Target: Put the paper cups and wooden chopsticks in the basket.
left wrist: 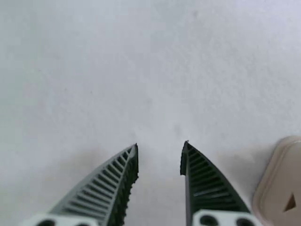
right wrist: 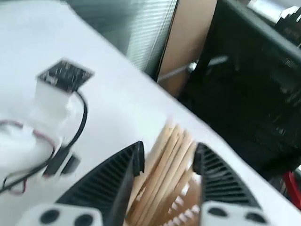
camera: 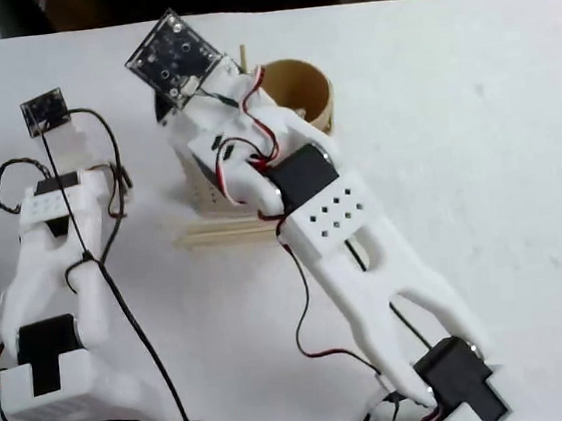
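Note:
My right gripper is open around a bundle of wooden chopsticks that stick out past its fingertips. In the high view that arm hangs over the cream basket, and a chopstick tip shows beside its wrist camera. More chopsticks lie flat on the table against the basket's near side. A brown paper cup stands upright just right of the right wrist. My left gripper is open over bare white table, with nothing between its fingers and a basket corner beside it.
The left arm is folded at the table's left, its wrist camera and cables next to the basket. Bare white tabletop stretches to the right. The table's far edge borders dark furniture.

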Controlling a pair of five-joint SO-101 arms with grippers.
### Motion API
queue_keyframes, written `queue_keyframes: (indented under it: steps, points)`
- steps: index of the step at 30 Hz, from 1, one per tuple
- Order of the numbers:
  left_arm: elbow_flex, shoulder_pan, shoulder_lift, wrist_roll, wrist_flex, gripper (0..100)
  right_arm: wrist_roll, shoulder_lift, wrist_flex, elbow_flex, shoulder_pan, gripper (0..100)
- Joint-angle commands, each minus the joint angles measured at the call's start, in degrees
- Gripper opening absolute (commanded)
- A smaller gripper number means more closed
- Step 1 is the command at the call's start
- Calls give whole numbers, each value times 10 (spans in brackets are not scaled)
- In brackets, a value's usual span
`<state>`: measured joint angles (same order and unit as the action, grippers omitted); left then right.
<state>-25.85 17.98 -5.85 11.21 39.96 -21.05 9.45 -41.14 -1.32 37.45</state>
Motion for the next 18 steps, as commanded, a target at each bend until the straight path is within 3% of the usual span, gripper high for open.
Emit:
queue_keyframes:
  steps: [1, 5, 11, 14, 18]
  points:
    - [4, -8, 15, -8, -10, 165, 0, 52, -129, -31, 3, 194]
    - [4, -8, 15, -8, -10, 165, -28, 102, -276, -33, 8, 145]
    - [6, -8, 15, -8, -10, 165, -204, 121, -446, 33, 69, 122]
    - [6, -8, 15, -8, -10, 165, -269, 123, -421, 151, 84, 122]
    - [7, -7, 15, -8, -10, 165, -315, 122, -278, 324, 69, 120]
